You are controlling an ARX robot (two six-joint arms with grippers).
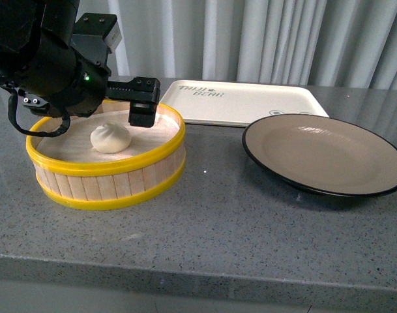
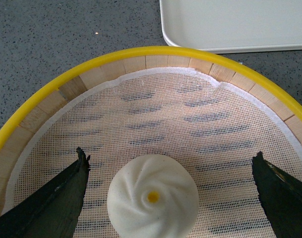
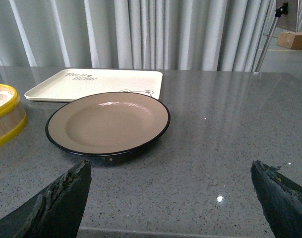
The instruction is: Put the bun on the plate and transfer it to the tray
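Observation:
The white pleated bun (image 1: 110, 137) sits on the mesh liner inside the yellow-rimmed steamer basket (image 1: 107, 186). My left gripper (image 1: 130, 107) is open and hangs over the basket; in the left wrist view the bun (image 2: 152, 198) lies between its spread fingers (image 2: 61, 198), untouched. The taupe plate (image 1: 323, 153) with a black rim lies empty at the right, also in the right wrist view (image 3: 108, 121). The cream tray (image 1: 240, 101) lies behind it, also in the right wrist view (image 3: 98, 83). My right gripper (image 3: 170, 186) is open and empty, above the counter in front of the plate.
The grey speckled counter (image 1: 211, 222) carries everything, and its front edge runs along the bottom of the front view. White curtains hang behind. A corner of the tray (image 2: 230, 25) shows beyond the basket rim (image 2: 141, 50) in the left wrist view.

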